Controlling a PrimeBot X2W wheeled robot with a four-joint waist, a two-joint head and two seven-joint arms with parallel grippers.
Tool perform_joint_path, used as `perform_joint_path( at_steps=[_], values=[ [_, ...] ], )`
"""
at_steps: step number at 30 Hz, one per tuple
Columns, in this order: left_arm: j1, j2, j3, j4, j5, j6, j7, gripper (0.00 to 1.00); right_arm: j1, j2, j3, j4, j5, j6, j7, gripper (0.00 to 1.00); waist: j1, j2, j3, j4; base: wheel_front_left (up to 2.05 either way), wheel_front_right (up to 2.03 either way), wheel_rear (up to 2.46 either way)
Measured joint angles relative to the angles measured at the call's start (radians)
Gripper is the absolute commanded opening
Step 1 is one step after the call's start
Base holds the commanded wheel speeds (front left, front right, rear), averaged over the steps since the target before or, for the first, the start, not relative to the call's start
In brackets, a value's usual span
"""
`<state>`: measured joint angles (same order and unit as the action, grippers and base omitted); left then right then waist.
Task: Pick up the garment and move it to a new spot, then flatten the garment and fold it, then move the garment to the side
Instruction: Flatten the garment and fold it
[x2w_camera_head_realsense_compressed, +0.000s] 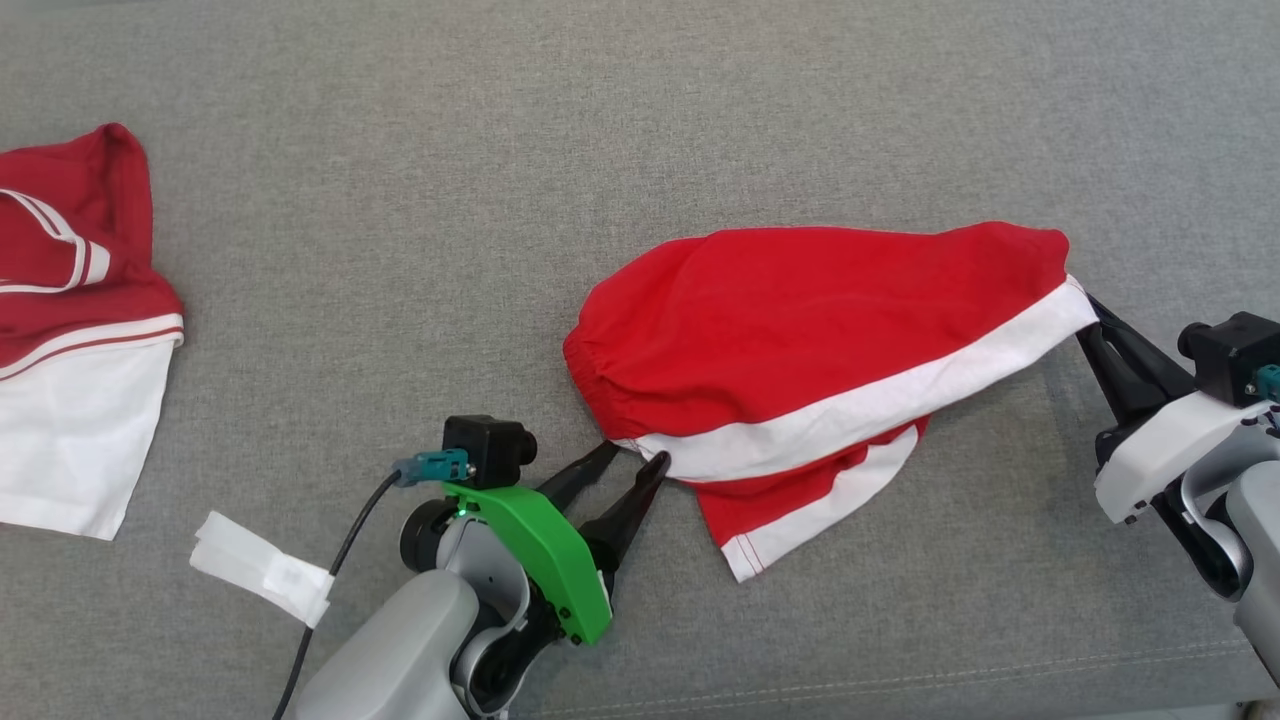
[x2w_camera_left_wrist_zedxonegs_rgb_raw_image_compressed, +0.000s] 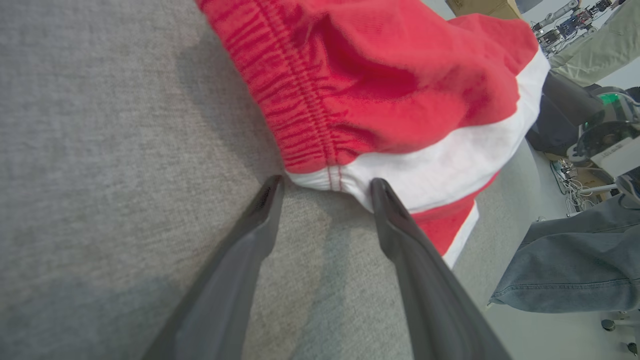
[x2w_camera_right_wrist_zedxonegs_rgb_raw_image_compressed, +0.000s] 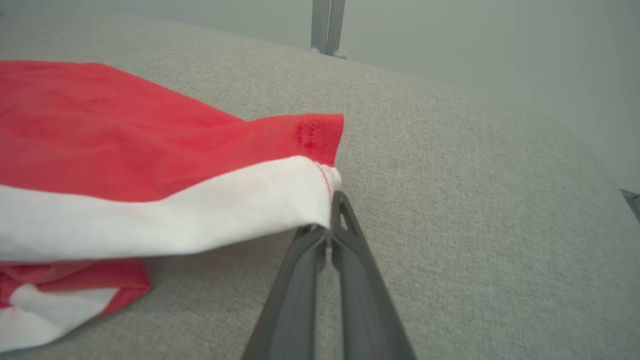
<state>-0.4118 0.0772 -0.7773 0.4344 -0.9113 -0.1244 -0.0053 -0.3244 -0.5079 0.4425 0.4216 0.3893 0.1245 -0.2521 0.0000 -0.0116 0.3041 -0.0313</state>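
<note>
The garment (x2w_camera_head_realsense_compressed: 800, 320) is a pair of red shorts with a white side stripe, lying bunched on the grey fabric surface (x2w_camera_head_realsense_compressed: 400, 250). My left gripper (x2w_camera_head_realsense_compressed: 636, 455) is open at the elastic waistband's lower left corner. In the left wrist view its two dark fingertips (x2w_camera_left_wrist_zedxonegs_rgb_raw_image_compressed: 377, 187) stand on either side of the white stripe's end, on the garment (x2w_camera_left_wrist_zedxonegs_rgb_raw_image_compressed: 390, 85). My right gripper (x2w_camera_head_realsense_compressed: 1092, 312) is shut on the white hem at the garment's far right corner. The right wrist view shows that gripper (x2w_camera_right_wrist_zedxonegs_rgb_raw_image_compressed: 331, 220) pinching the hem, and the garment (x2w_camera_right_wrist_zedxonegs_rgb_raw_image_compressed: 125, 145) lifts slightly off the surface there.
Another red and white garment (x2w_camera_head_realsense_compressed: 80, 330) lies at the far left. A white tape tag (x2w_camera_head_realsense_compressed: 265, 570) hangs on my left arm's cable. A person's jeans-clad leg (x2w_camera_left_wrist_zedxonegs_rgb_raw_image_compressed: 570, 265) stands beyond the surface's edge. A metal post (x2w_camera_right_wrist_zedxonegs_rgb_raw_image_compressed: 325, 25) rises behind the surface.
</note>
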Motion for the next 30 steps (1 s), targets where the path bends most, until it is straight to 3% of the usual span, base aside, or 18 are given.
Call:
perform_joint_path(
  at_steps=[1,9,14,26,30],
  values=[
    [0.0,0.0,-0.003,-0.001,-0.001,0.0,0.0,0.5,0.0,0.0,0.001,0.0,0.0,0.0,0.0,0.0,0.0,0.0,0.0,0.002,0.0,0.0,0.0],
    [-0.001,0.0,-0.034,-0.015,-0.007,0.0,0.0,0.34,0.0,0.0,0.011,0.004,0.011,0.0,0.0,0.0,0.0,0.0,-0.003,0.013,0.0,0.0,0.0],
    [-0.004,0.0,-0.04,-0.025,-0.009,0.0,-0.013,0.0,0.0,0.001,0.018,0.006,0.016,0.0,0.0,0.0,0.0,0.0,-0.008,0.018,0.0,0.0,0.0],
    [-0.022,0.012,-0.033,-0.059,-0.045,0.0,-0.041,0.0,-0.015,-0.002,0.056,-0.013,0.027,0.0,0.0,0.0,0.0,0.0,-0.016,0.029,0.0,0.0,0.0],
    [-0.04,0.049,-0.008,-0.091,-0.046,0.0,-0.05,0.0,-0.041,-0.008,0.105,-0.042,0.044,0.0,0.0,0.0,0.0001,0.0,-0.026,0.031,0.0,0.0,0.0]
  ],
)
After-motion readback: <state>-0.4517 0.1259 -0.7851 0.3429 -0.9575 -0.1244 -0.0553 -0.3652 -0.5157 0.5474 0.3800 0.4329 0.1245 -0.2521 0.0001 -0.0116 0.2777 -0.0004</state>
